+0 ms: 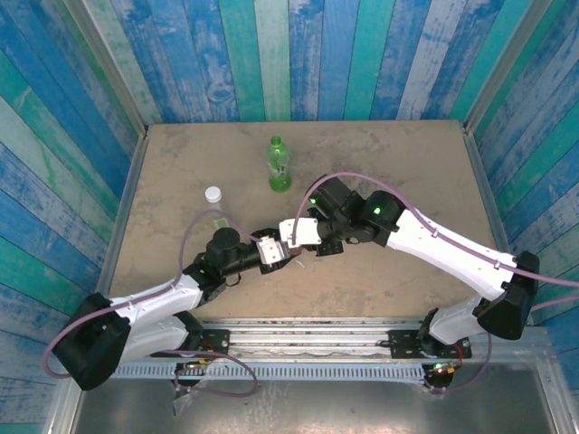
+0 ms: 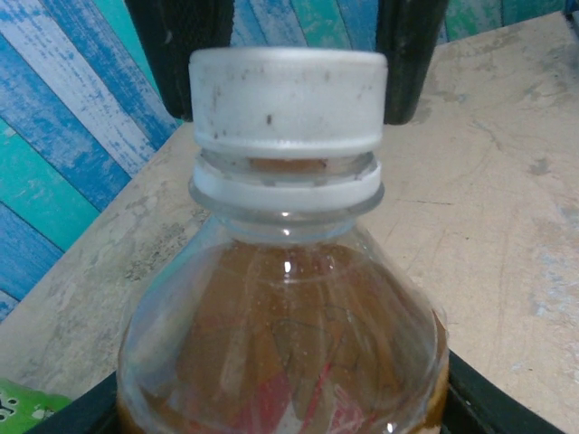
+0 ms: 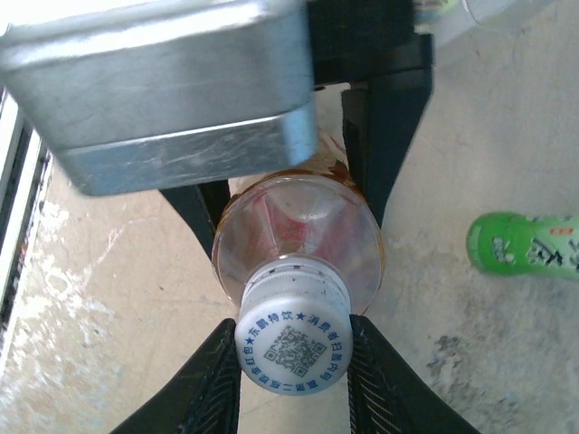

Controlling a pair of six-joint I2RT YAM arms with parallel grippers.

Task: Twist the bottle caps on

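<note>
The amber bottle (image 2: 285,334) with a red label is held tilted, cap end up, between my two grippers over the table. My left gripper (image 1: 274,250) is shut on its body, its black fingers (image 3: 387,136) on either side of the shoulder. A white cap (image 3: 292,348) with a QR code sits on the neck. My right gripper (image 3: 292,362) is shut on that cap, one ribbed finger (image 3: 204,389) pressed to each side. The green bottle (image 1: 280,165) stands behind, its yellow-green cap (image 1: 276,142) on top. The clear bottle (image 1: 217,215) with a white cap (image 1: 213,193) stands to the left.
The tan table (image 1: 407,163) is walled by blue and teal planks (image 1: 298,54). A metal rail (image 1: 298,330) runs along the near edge between the arm bases. Purple cables (image 1: 194,231) loop over both arms.
</note>
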